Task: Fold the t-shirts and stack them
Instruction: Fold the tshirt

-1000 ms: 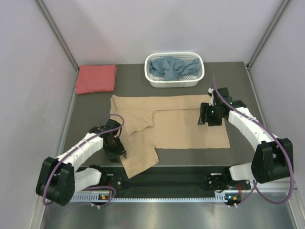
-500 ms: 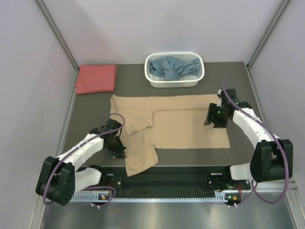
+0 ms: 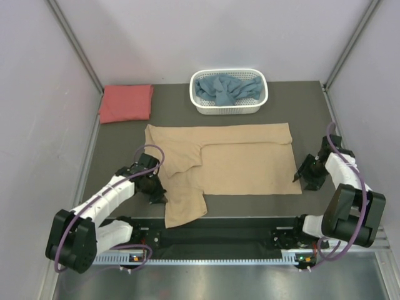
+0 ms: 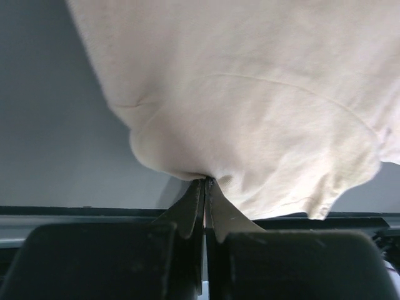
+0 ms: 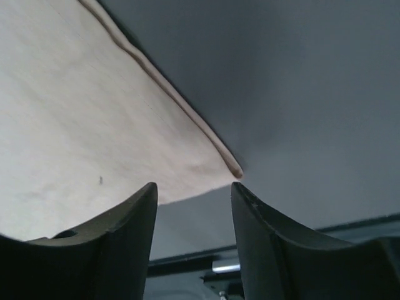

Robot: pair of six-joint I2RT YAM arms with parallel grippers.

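The tan t-shirt [image 3: 237, 159] lies spread across the middle of the table, partly folded, with one flap reaching toward the front edge. My left gripper [image 3: 156, 190] is shut on the left edge of that flap; the left wrist view shows the cloth [image 4: 250, 119] pinched between the jaws [image 4: 206, 184]. My right gripper [image 3: 304, 177] is open and empty, just off the shirt's near right corner [image 5: 234, 170]. The coral-red t-shirt [image 3: 126, 102] lies folded at the back left. The dusty blue t-shirt [image 3: 226, 88] is crumpled in the basket.
The white lattice basket [image 3: 229, 108] stands at the back centre. Grey walls close in the left, right and back sides. The black front rail [image 3: 219, 234] runs along the near edge between the arm bases.
My right gripper was already open over the shirt's right side and has moved right and toward the front, off the cloth. My left gripper has shifted slightly and closed on the flap.
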